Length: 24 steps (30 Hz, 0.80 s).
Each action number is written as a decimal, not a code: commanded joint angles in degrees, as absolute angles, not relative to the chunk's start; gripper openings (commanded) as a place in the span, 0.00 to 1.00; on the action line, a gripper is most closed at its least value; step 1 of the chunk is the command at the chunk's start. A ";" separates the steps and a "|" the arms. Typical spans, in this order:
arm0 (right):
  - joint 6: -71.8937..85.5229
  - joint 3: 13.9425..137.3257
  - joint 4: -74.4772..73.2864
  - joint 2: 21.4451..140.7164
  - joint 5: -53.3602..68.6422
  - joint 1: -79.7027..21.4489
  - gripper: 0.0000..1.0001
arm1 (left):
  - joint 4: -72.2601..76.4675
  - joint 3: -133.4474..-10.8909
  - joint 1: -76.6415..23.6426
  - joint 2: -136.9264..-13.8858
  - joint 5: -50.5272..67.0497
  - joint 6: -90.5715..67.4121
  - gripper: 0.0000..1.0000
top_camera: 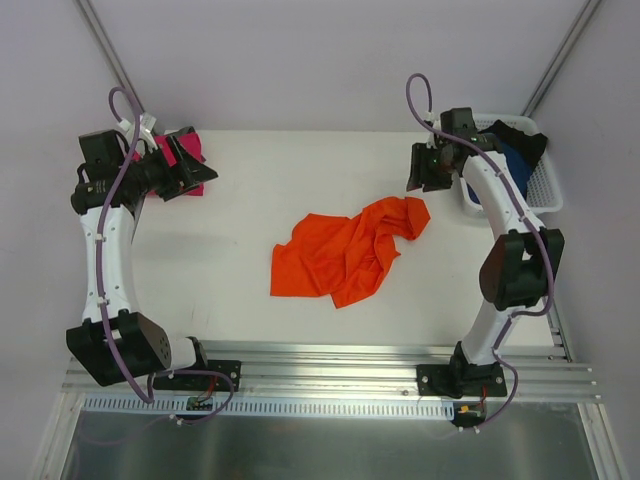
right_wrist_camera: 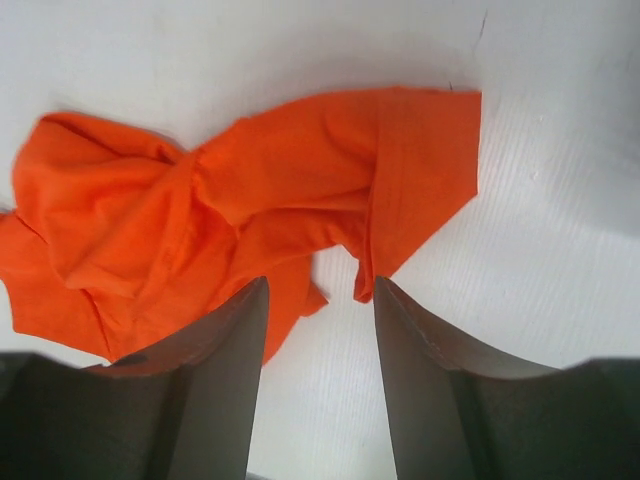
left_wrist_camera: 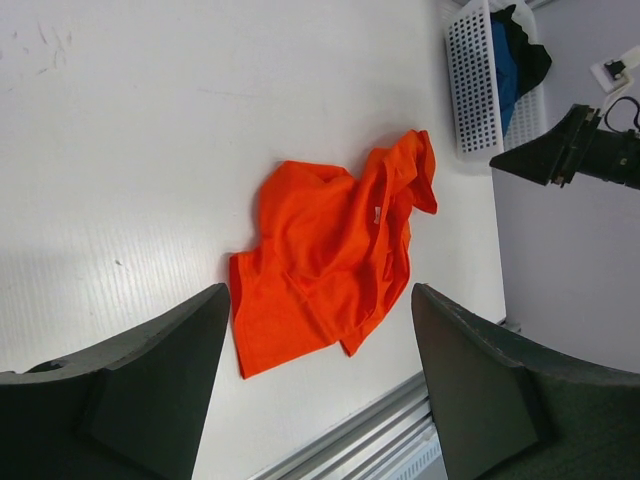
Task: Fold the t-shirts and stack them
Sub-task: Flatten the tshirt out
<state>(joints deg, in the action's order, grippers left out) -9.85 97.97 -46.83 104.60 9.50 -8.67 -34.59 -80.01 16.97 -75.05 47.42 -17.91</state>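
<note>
The orange t-shirt [top_camera: 350, 255] lies crumpled at the centre of the worktop [top_camera: 300, 170]. It is bunched into ridges rather than spread flat, with one loose flap reaching toward the upper right of the top view. The magenta-pink t-shirt [top_camera: 190, 150] sits at the upper left, partly hidden by the left tool [top_camera: 188, 172]; the two do not touch. The dark blue t-shirt [left_wrist_camera: 503, 75] and the black t-shirt [left_wrist_camera: 527, 55] lie in the white basket [left_wrist_camera: 470, 90] at the upper right. The right tool [right_wrist_camera: 318, 300] stands near the orange flap with its fingers spread and nothing between them. The left tool is likewise spread and empty. We judge the chief hazard to be a pinch taken on a bunched ridge, which would gather several layers and leave the creases in any fold that follows. A grasp on the flap alone would likely drag the heap across the worktop rather than open it. The right arm also stands close to the basket, so a broad sweep could knock it or snag the cloth hanging over its rim. A careless move by the left tool could disturb the magenta-pink t-shirt.
</note>
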 commanded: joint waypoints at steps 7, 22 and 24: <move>-9.13 102.83 -46.76 109.50 11.52 -9.58 0.48 | -33.13 -80.86 17.49 -74.26 47.55 -18.72 0.74; -11.42 115.93 -46.67 125.50 6.16 -9.05 0.42 | -33.22 -77.61 17.49 -72.34 48.25 -18.28 0.74; -11.78 116.45 -46.58 126.12 5.63 -8.97 0.42 | -33.22 -77.00 17.66 -72.07 47.99 -18.28 0.74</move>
